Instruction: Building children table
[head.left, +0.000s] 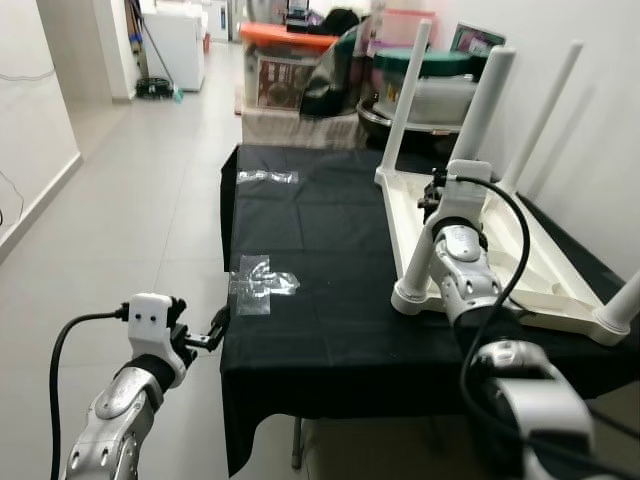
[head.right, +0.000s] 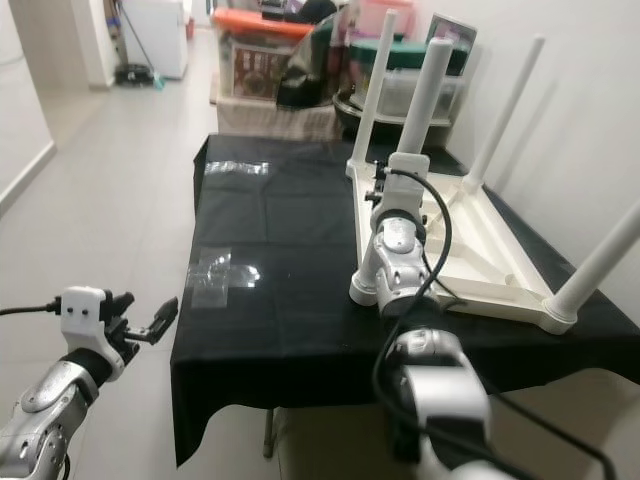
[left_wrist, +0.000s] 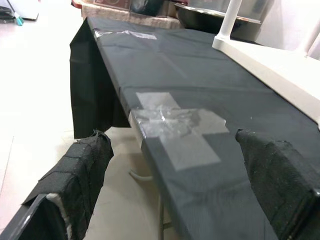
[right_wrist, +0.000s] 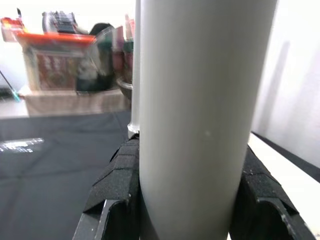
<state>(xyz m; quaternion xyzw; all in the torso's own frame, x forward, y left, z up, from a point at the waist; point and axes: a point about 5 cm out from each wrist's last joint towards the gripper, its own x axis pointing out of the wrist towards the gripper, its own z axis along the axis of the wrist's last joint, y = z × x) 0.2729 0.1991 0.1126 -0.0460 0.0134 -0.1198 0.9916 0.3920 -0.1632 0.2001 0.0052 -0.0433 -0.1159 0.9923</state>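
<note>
Right gripper (right_wrist: 187, 200) clasped a white leg (right_wrist: 200, 100) of the upturned table (head.left: 540, 270) on the black cloth (head.left: 320, 300), seemingly seating it; left gripper (left_wrist: 185, 190) hung wide, so twisting probably followed

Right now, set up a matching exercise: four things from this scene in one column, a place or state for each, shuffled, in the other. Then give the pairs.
Things:
1. right gripper
2. left gripper
3. upside-down white children's table
4. clear tape cross

Places or states:
A. stuck flat on the black tablecloth near its left edge
B. open, at the cloth's left edge
C. shut around a white table leg
D. lying on its top, legs pointing up

Pairs: 1-C, 2-B, 3-D, 4-A
</note>
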